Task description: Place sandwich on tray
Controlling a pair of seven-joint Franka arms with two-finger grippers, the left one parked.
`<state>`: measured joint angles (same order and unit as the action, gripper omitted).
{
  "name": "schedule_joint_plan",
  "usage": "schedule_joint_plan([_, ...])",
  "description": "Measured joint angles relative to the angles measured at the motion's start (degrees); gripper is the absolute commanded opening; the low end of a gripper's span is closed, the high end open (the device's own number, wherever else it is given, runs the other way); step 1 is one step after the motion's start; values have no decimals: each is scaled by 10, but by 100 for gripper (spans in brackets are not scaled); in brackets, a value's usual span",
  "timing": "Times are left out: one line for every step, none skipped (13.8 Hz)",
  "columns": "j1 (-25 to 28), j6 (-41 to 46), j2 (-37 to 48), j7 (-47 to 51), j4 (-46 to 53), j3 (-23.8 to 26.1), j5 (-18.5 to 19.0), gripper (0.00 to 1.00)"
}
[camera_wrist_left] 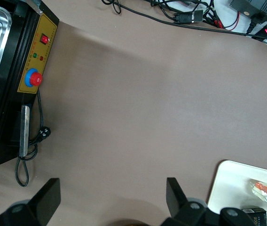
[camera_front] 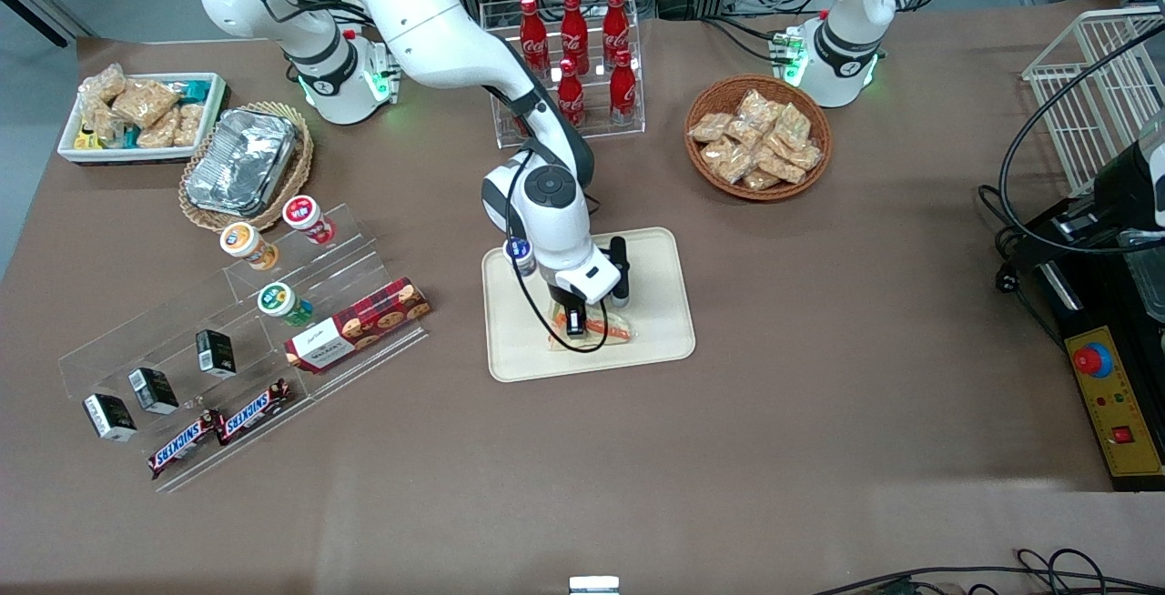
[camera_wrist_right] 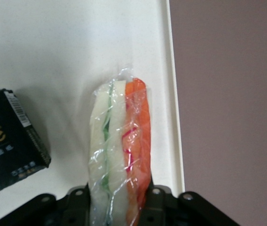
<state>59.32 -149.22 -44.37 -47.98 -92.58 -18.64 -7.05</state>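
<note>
On the tray, in the part nearest the front camera, stood the sandwich on edge in its clear wrap, white, green and orange layers showing, close to the tray's rim. The tool was letting go of the sandwich from above, a small black box lying just beside it on the tray. The tray sat mid-desk, nearer the camera than the rack of red cola bottles.

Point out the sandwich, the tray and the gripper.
sandwich [camera_wrist_right: 119, 141], right wrist view, on its wrapped filling edge.
tray [camera_front: 660, 267], front view, on its bare floor.
gripper [camera_front: 582, 320], front view, over the tray, between its fingertips, at the sandwich.
</note>
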Motion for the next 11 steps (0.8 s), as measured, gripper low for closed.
schedule_joint_plan([0, -1, 0, 0, 3, -1, 0, 99])
schedule_joint_plan([0, -1, 1, 1, 7, -1, 0, 99])
schedule_joint_plan([0, -1, 2, 5, 12, -2, 0, 99])
schedule_joint_plan([0, -1, 6, 14, 15, -3, -1, 99])
schedule_joint_plan([0, 1, 15, 32, 17, -4, -1, 99])
schedule_joint_plan([0, 11, 28, 53, 17, -5, -1, 99])
schedule_joint_plan([0, 32, 45, 72, 18, -7, -1, 99])
schedule_joint_plan([-1, 56, 66, 84, 18, -11, -1, 99])
schedule_joint_plan([-2, 85, 88, 90, 19, -21, -1, 99])
schedule_joint_plan([-3, 116, 110, 94, 19, -38, -1, 99])
schedule_joint_plan([-5, 145, 131, 96, 20, -61, -1, 99])
